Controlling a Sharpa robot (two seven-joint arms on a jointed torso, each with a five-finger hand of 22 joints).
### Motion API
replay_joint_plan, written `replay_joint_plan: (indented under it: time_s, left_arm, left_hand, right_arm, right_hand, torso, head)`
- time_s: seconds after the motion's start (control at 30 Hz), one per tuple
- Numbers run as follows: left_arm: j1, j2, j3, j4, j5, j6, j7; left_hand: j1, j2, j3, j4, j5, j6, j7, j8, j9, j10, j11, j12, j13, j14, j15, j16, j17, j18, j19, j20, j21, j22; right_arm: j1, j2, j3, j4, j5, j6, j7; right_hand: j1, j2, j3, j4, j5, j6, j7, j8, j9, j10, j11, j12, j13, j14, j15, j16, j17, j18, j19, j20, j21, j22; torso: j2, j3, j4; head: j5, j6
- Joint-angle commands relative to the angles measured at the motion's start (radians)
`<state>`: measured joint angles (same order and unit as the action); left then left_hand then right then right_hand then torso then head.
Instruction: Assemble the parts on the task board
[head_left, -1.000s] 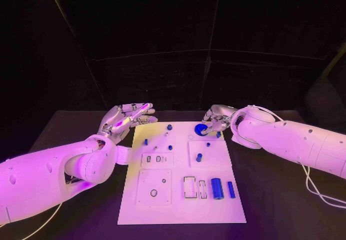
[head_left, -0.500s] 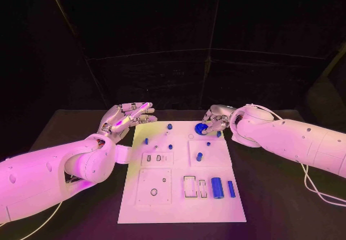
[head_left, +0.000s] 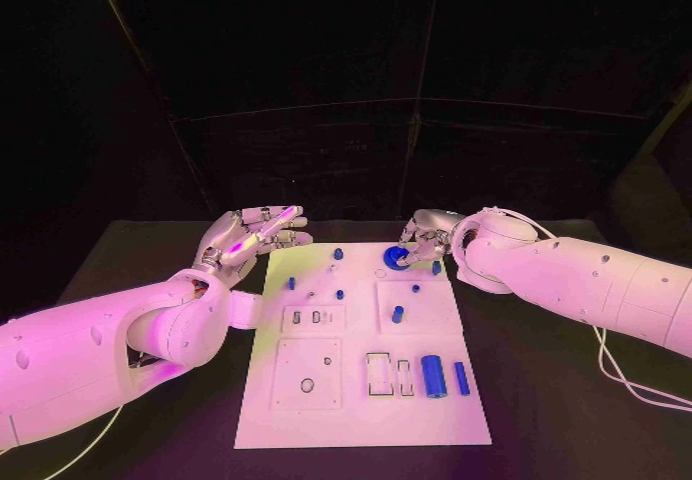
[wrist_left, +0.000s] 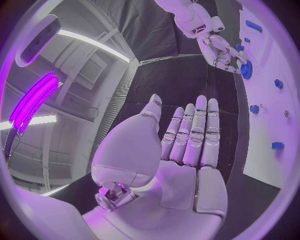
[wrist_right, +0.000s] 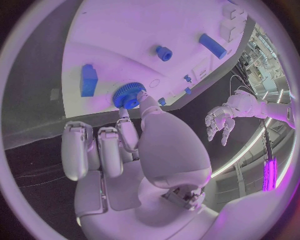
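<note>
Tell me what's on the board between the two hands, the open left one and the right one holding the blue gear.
In the head view, several small blue parts stand between the left hand and the right hand pinching the blue gear.

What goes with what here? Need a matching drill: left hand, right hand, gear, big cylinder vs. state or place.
Column 1:
1. left hand
2. right hand
3. gear
4. big cylinder

Column 2:
A. lying at the board's near end, beside a thinner blue bar
B. open, flat, beside the board's far left corner
C. pinched at the board's far end
D. holding a blue part with its fingertips

Pairs: 1-B, 2-D, 3-C, 4-A
</note>
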<state>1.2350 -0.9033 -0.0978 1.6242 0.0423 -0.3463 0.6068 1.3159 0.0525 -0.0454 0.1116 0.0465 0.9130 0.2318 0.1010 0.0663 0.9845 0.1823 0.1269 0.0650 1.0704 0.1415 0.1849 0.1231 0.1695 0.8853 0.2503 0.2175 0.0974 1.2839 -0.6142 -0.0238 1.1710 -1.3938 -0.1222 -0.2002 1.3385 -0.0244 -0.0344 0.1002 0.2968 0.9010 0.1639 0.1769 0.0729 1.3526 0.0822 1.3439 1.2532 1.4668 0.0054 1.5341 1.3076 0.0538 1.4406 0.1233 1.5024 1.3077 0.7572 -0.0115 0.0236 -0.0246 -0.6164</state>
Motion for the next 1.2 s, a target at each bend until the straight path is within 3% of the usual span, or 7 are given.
replay_joint_plan:
  time_s: [0.03, 0.27, 0.77, 1.2]
  left_arm:
    - [0.002, 0.001, 0.001, 0.001, -0.006, 0.014, 0.003]
    - [0.002, 0.001, 0.001, 0.001, -0.006, 0.013, 0.003]
    - [0.002, 0.001, 0.001, 0.0, -0.006, 0.014, 0.002]
    - [0.001, 0.001, 0.001, -0.001, -0.006, 0.014, 0.001]
  left_hand:
    - [0.01, 0.002, -0.002, -0.006, 0.003, 0.005, 0.004, -0.003, -0.001, 0.003, 0.003, -0.007, -0.001, -0.007, -0.002, -0.005, 0.0, 0.014, 0.008, 0.002, -0.005, -0.001]
    - [0.01, 0.002, -0.002, -0.006, 0.003, 0.005, 0.004, -0.003, -0.001, 0.003, 0.003, -0.007, -0.001, -0.007, -0.002, -0.005, 0.0, 0.014, 0.008, 0.002, -0.005, -0.001]
    - [0.01, 0.004, -0.002, -0.007, 0.003, 0.006, 0.004, -0.004, -0.001, 0.003, 0.003, -0.008, -0.001, -0.007, -0.002, -0.006, 0.0, 0.014, 0.008, 0.002, -0.006, -0.002]
    - [0.011, 0.004, -0.002, -0.008, 0.003, 0.006, 0.005, -0.005, -0.001, 0.003, 0.003, -0.008, -0.001, -0.007, -0.001, -0.006, 0.0, 0.014, 0.009, 0.002, -0.006, -0.002]
  right_arm:
    - [-0.002, 0.002, -0.002, -0.001, -0.03, 0.015, -0.034]
    - [-0.002, 0.003, -0.003, 0.0, -0.091, 0.007, -0.05]
    - [-0.003, 0.013, -0.003, 0.013, -0.151, -0.033, -0.056]
    - [-0.003, 0.015, -0.003, 0.017, -0.17, -0.056, -0.059]
  right_hand:
    - [-0.001, 0.004, 0.003, 0.003, -0.01, 0.01, -0.002, 0.006, 0.0, 0.008, -0.004, 0.006, 0.004, 0.086, 0.003, 0.007, 0.178, -0.016, 0.01, -0.002, 0.007, 0.101]
    - [0.043, 0.012, 0.028, -0.025, -0.084, 0.027, -0.005, 0.01, -0.002, 0.015, -0.008, 0.014, 0.019, 0.087, -0.002, 0.009, 0.183, -0.018, 0.016, -0.007, 0.01, 0.11]
    - [0.01, -0.021, 0.027, -0.004, -0.1, 0.008, -0.001, -0.002, -0.006, 0.006, -0.004, 0.005, 0.012, 0.087, 0.002, 0.01, 0.185, -0.019, 0.019, -0.004, 0.012, 0.116]
    - [0.002, -0.028, 0.031, 0.006, -0.101, 0.005, 0.0, -0.004, -0.006, 0.005, -0.002, 0.004, 0.012, 0.088, 0.003, 0.01, 0.187, -0.02, 0.02, -0.003, 0.013, 0.118]
  torso:
    - [0.0, -0.0003, -0.0008]
    - [0.0, 0.0, 0.0]
    - [0.0, -0.0001, 0.0007]
    - [0.001, -0.0001, 0.0014]
  head:
    - [-0.001, -0.001]
    - [-0.001, -0.003]
    - [-0.002, -0.003]
    - [-0.001, -0.002]
